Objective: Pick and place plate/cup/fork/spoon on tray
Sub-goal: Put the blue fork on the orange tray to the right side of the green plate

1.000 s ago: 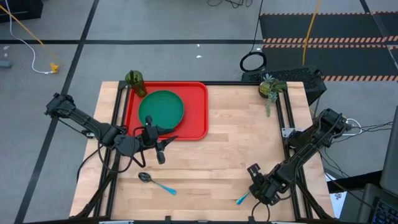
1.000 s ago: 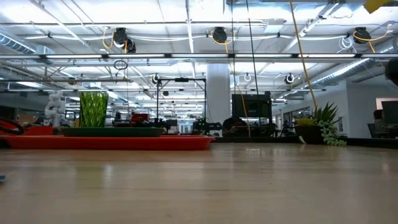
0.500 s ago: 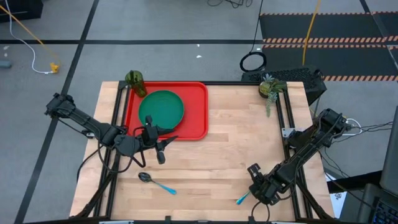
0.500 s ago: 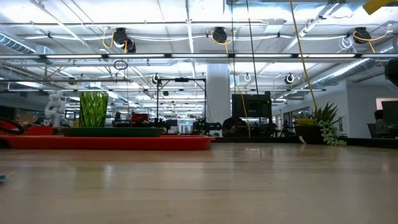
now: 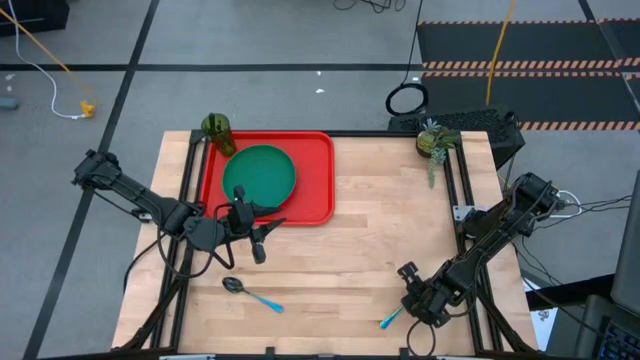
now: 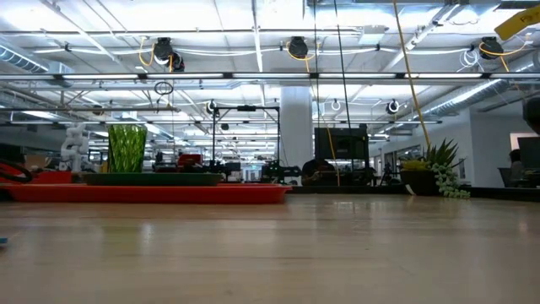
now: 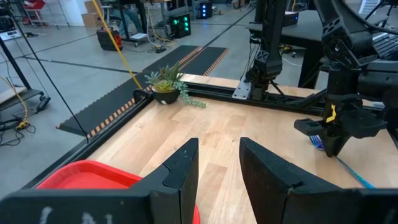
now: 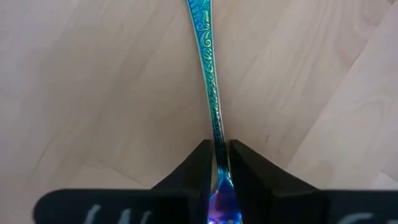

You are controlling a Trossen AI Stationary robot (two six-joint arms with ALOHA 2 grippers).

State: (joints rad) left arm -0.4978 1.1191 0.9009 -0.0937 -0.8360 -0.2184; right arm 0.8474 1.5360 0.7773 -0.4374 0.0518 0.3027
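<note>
**Fork pinched near its head, handle running straight out ahead of the right jaws**

Start at your right gripper (image 8: 217,163), low over the table's near right edge. Its two fingers (image 8: 198,171) have closed in on the fork (image 8: 209,74) close to the tined end, with only the fork's thin neck between them. The handle's long axis runs straight on from the jaws, flat on the wood, so a lift will probably carry the whole handle out in front as a lever; expect it to droop or swing if the pinch is not firm.

Your left gripper (image 5: 247,237) waits beside the tray's near edge, fingers part-way apart and holding nothing.

The spoon (image 5: 251,293) lies on the near left of the table, bowl to the left, nearer the left arm than the right.

Farther back, the tray (image 5: 318,180) sits on the far left with the plate (image 5: 260,173) already in it. The cup (image 5: 217,131) stands at the tray's far left corner; from above you cannot tell whether it is inside the rim. So the fork must travel diagonally across the table, away and to the left.
</note>
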